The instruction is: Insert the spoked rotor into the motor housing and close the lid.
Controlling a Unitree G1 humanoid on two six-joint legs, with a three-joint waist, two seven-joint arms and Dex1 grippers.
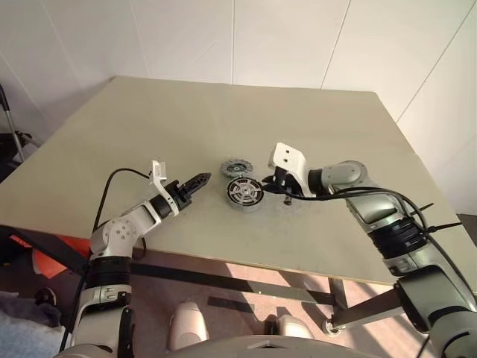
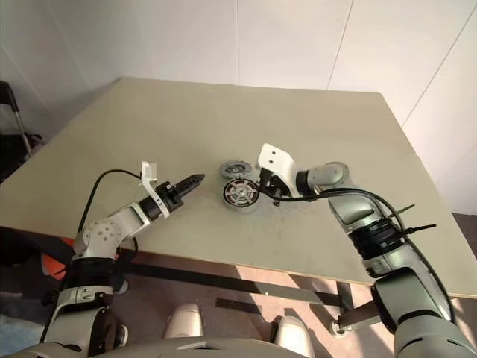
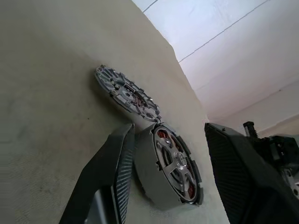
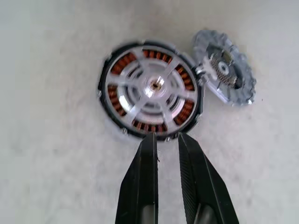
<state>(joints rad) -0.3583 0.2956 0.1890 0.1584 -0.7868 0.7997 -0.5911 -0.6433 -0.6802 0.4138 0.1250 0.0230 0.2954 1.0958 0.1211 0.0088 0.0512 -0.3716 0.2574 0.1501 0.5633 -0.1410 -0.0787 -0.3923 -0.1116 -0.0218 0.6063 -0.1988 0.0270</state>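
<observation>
The motor housing, a short grey cup with copper-red windings, stands on the table. The spoked rotor sits inside it, its silver spokes facing up within a black rim. The lid, a flat grey slotted disc, lies on the table touching the housing's far edge. My right gripper hovers just off the housing's rim with a narrow gap between its fingers and nothing in it. My left gripper points at the housing from the other side, a little short of it, fingers partly open and empty.
The table's front edge runs just below both arms. A black cable loops from my left wrist. White walls stand behind the table. An orange object lies on the floor at the left.
</observation>
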